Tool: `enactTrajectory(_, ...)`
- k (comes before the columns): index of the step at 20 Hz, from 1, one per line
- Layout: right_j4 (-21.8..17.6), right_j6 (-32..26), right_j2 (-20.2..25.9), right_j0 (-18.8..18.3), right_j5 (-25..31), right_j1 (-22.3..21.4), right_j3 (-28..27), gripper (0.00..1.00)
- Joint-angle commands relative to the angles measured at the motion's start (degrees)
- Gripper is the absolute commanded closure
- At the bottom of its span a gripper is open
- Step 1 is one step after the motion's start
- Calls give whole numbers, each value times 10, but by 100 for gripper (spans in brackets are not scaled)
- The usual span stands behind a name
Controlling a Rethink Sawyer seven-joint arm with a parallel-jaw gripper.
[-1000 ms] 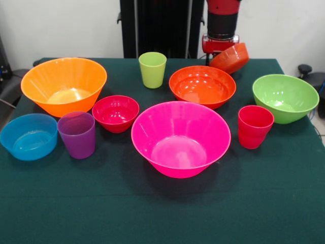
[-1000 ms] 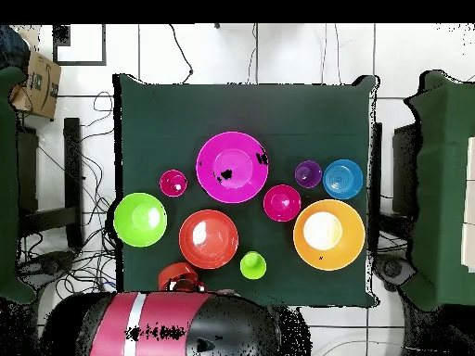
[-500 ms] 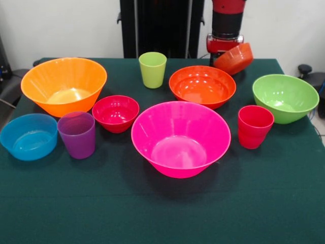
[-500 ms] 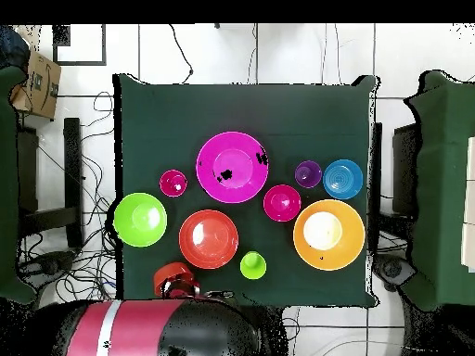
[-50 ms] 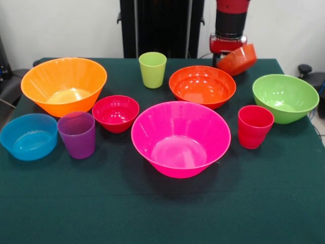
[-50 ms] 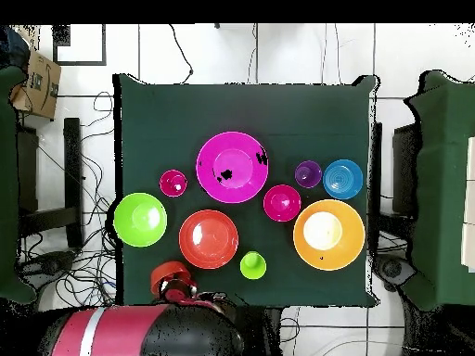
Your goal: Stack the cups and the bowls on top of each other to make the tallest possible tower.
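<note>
We see a dark green surface (image 6: 278,107), white tiled floor (image 6: 213,56) with black cables (image 6: 181,57), a cardboard box (image 6: 35,83) at the corner

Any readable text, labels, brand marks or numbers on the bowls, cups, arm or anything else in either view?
None can be read.
The cardboard box beside the table bears a dark mark, too small to read.
The bowls, cups and robot arm show no lettering.

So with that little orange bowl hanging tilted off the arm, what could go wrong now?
The small orange bowl hangs tilted near the table's far edge; if it slips, it could roll off. Carried low, it might also clip the orange-red bowl or the green bowl close by.
</note>
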Motion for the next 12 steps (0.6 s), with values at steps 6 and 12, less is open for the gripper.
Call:
enactTrajectory(6,67,63,24,22,104,-76,-85,100)
enactTrajectory(12,54,61,29,10,136,-103,-78,100)
